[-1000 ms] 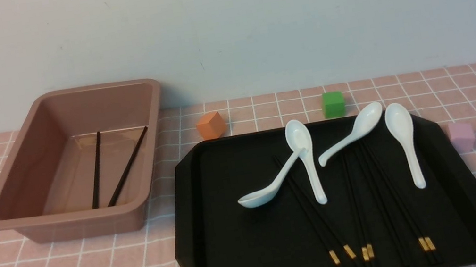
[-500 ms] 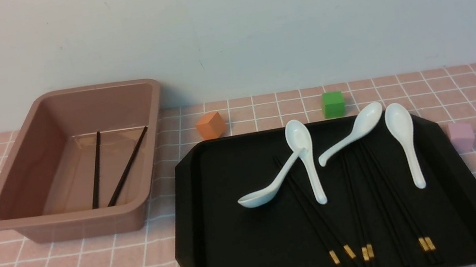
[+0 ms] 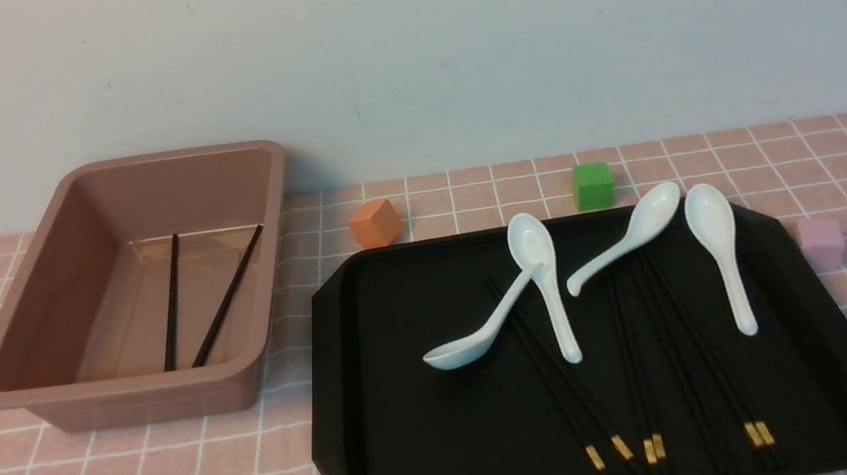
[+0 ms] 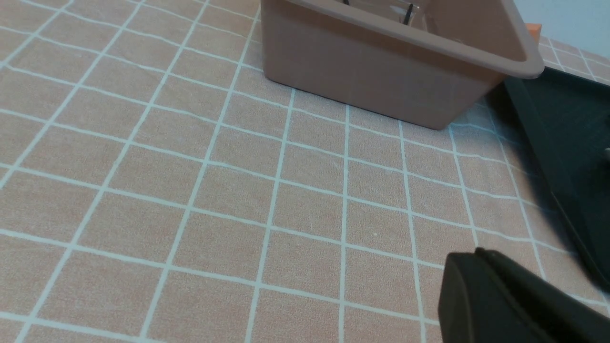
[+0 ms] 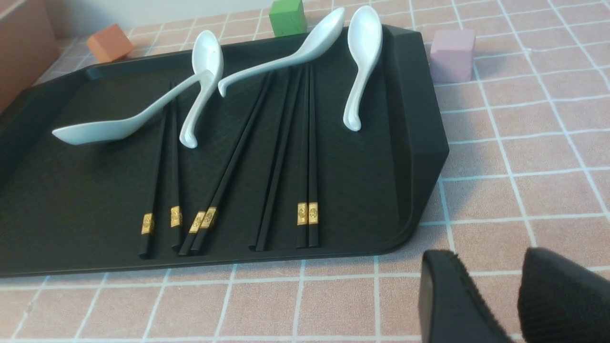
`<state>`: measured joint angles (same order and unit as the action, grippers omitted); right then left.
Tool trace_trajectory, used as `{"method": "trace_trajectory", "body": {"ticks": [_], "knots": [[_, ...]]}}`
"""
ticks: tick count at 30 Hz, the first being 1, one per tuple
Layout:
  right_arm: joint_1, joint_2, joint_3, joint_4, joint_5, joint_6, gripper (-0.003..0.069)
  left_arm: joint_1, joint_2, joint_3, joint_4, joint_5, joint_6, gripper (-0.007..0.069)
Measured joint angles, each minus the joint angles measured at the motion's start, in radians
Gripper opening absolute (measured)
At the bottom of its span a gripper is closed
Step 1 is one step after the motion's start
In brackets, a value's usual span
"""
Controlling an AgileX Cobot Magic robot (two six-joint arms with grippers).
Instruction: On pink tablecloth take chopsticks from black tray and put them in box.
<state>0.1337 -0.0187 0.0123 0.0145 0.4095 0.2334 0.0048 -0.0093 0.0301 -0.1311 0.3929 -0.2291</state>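
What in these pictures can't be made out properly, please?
- Left claw: cut off by the left wrist view's edge; open or shut unclear.
- Chopsticks in the box: left wrist view shows only tips over its wall.
- Right claw: absent from the front view; wrist view crops its fingers.

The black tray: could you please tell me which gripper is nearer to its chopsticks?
Right. The right gripper hangs beside the black tray's corner near the chopsticks; the left gripper sits near the box.
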Motion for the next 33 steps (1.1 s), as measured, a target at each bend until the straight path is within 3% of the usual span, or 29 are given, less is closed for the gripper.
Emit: {"method": "trace_trajectory", "body": {"ticks": [33], "knots": [[0.000,0.000,0.000,0.000,0.000,0.000,0.0240,0.000,0.000,0.000,0.000,0.000,0.000,0.0029]]}}
